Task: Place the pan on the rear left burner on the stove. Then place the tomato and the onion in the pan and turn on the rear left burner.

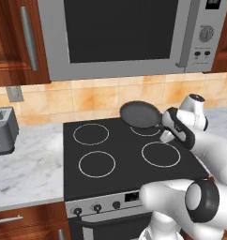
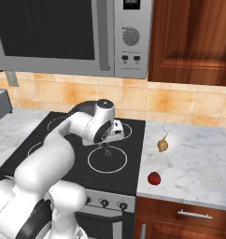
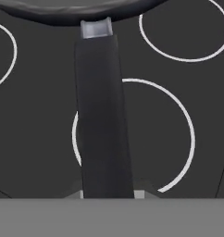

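A: While held by the handle [image 3: 102,115], kept off the glass — the pan [image 1: 140,114], raised and tilted over the stove [image 1: 120,157] near the rear right ring. Clamped tight, the gripper [image 1: 166,127], jaws closed on that thin black handle, seen running straight up the middle of the hand view.

B: Gripped at the handle for what reason, by the look of it?

A: Probably for reach and balance: handle narrow enough for the jaws, bowl left free to be set flat on a ring. Carried high, likely to clear the cooktop during the swing across.

B: And the target?

A: Rear left burner [image 1: 91,134] bare, well apart from the pan, off to its left. Judged as mid-carry, then, with the first step not yet done.

B: Vegetables?

A: Waiting on the marble counter [image 2: 199,154] right of the stove: onion [image 2: 162,145] farther back, stalk tip up, tomato [image 2: 154,178] nearer the front edge, apart from each other. Sensibly left there until the pan sits down.

B: Knobs?

A: Small black ones on the silver front panel [image 1: 99,204], untouched so far as can be told. Saved for last, presumably.
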